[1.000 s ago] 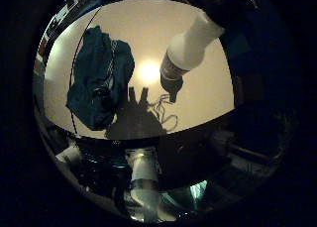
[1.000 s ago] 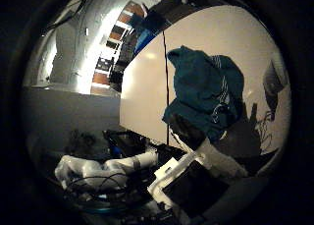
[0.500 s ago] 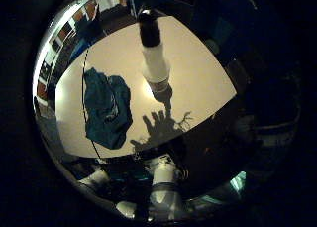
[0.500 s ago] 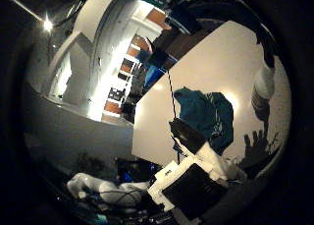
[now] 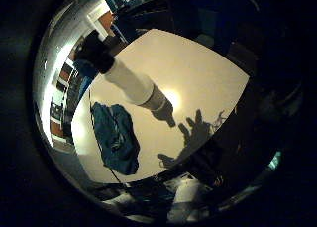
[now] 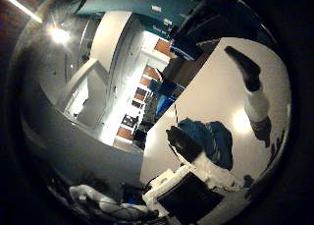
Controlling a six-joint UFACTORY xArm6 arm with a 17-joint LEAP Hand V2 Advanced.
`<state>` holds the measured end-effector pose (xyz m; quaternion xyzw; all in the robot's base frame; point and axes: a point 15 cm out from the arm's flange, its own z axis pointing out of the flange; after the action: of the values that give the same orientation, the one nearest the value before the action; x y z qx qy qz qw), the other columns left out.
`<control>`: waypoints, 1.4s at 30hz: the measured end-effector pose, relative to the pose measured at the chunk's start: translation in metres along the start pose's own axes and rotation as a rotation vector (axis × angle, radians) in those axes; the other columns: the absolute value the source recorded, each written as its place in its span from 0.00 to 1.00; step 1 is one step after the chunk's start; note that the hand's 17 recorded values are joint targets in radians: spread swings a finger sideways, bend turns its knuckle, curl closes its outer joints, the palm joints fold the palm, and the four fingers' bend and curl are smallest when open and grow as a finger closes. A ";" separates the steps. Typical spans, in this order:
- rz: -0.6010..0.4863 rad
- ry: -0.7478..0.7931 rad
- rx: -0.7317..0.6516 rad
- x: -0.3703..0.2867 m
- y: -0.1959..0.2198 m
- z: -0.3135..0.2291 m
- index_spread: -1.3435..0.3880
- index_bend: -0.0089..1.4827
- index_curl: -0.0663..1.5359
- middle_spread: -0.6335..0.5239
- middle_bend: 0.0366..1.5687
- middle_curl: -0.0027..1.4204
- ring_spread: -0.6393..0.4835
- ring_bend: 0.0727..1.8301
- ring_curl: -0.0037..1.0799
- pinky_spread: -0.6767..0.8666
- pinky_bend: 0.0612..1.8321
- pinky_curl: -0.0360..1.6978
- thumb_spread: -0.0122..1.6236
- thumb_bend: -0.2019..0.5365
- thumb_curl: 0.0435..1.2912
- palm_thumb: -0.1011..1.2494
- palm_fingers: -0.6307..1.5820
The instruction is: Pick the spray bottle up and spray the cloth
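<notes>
A white spray bottle (image 5: 134,83) with a black spray head stands upright on the white table (image 5: 203,68). A crumpled teal cloth (image 5: 117,136) lies on the table a little away from the bottle's base. The right thumb side palm view shows the bottle (image 6: 257,105) beyond the cloth (image 6: 214,141). My hand (image 6: 184,186) hangs well above the table, away from both. Its white and black parts show at the view's edge, and a dark fingertip (image 6: 183,143) reaches in over the cloth. Its shadow (image 5: 198,130) on the table beside the bottle shows spread, straight fingers.
A bright lamp reflection (image 5: 171,96) lies on the table at the bottle's base. The table's edges run close around the cloth and the bottle. Beyond the table are a pale wall and lit shelves (image 6: 137,97). The arm's white body (image 5: 188,199) shows at the view's edge.
Both views have swung round and the table looks smaller, so the camera has turned and moved with the hand. The bottle and the cloth keep their places on the table.
</notes>
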<state>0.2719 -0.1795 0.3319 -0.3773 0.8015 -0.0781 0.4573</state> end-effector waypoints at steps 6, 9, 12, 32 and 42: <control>0.057 -0.058 0.058 0.028 0.001 0.008 0.69 0.11 0.21 0.73 0.11 0.24 0.77 0.15 0.25 0.68 0.34 0.07 0.65 0.24 0.24 0.54 0.31; 0.078 -0.075 0.060 0.037 0.004 0.014 0.69 0.11 0.21 0.73 0.11 0.24 0.78 0.15 0.25 0.68 0.34 0.07 0.65 0.24 0.24 0.53 0.31; 0.096 -0.072 0.060 0.048 0.005 0.019 0.69 0.11 0.21 0.73 0.12 0.24 0.78 0.16 0.25 0.68 0.34 0.07 0.65 0.24 0.24 0.53 0.30; 0.169 -0.061 -0.028 0.101 0.025 0.063 0.70 0.11 0.22 0.75 0.12 0.24 0.78 0.17 0.25 0.68 0.33 0.08 0.66 0.24 0.23 0.50 0.30; 0.150 -0.077 -0.033 0.088 0.020 0.086 0.71 0.11 0.22 0.74 0.13 0.24 0.78 0.17 0.25 0.68 0.32 0.08 0.66 0.24 0.23 0.50 0.30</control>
<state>0.3035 -0.2062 0.2143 -0.3267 0.8105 -0.0158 0.4860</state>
